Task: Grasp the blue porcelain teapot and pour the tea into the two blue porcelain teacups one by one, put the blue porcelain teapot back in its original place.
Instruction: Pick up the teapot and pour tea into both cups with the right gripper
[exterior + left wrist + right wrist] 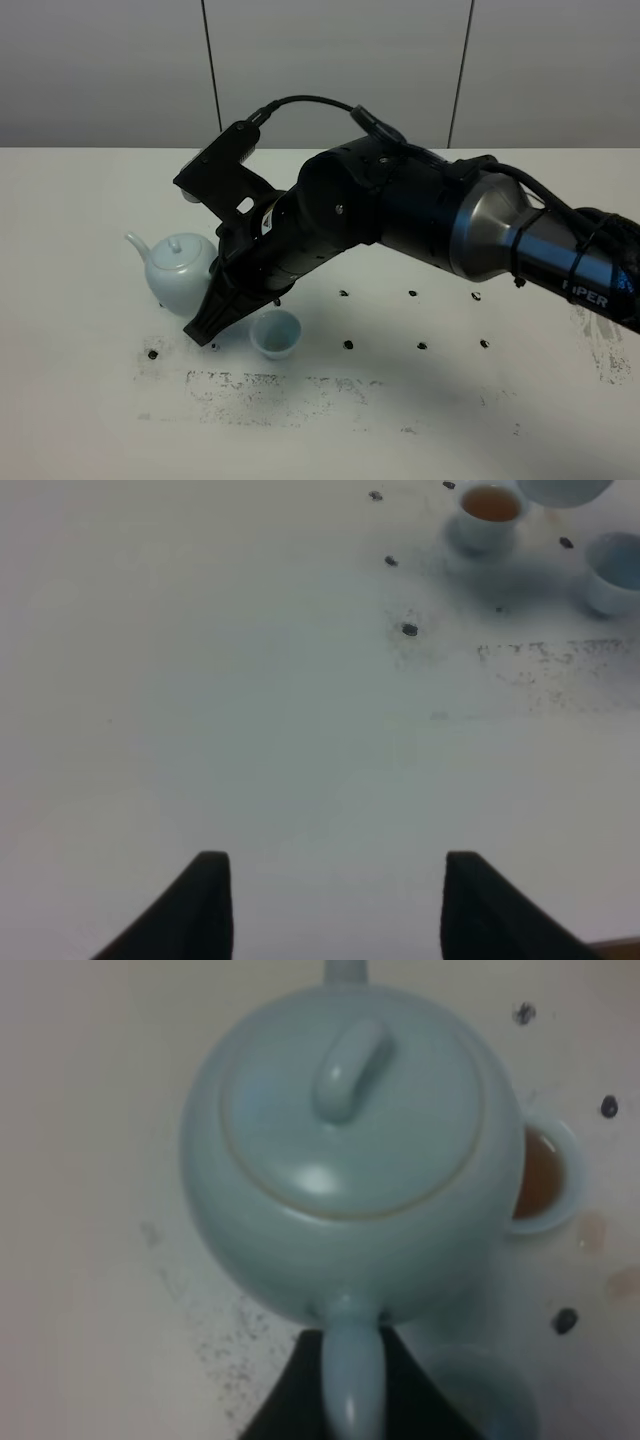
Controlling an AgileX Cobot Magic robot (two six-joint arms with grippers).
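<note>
Exterior high: speckled white table (500,420), grey wall (340,70); right claw (205,330) around teapot (178,275) handle, left claw (335,870) wide.

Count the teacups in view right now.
2. The tea-filled teacup sits beside the teapot, hidden by the right arm in the high view; the empty-looking teacup stands in front of that arm.

Right arm (400,215) stretched across the middle, left pincer (337,862) spread wide.
The right arm comes in from the right, its forearm sloping down so that the right pincer (204,331) sits low over the tabletop (80,420), its fingers closed on the handle of the blue porcelain teapot (178,270). The left pincer hangs above the tabletop with both fingers well apart, gripping nothing.
</note>
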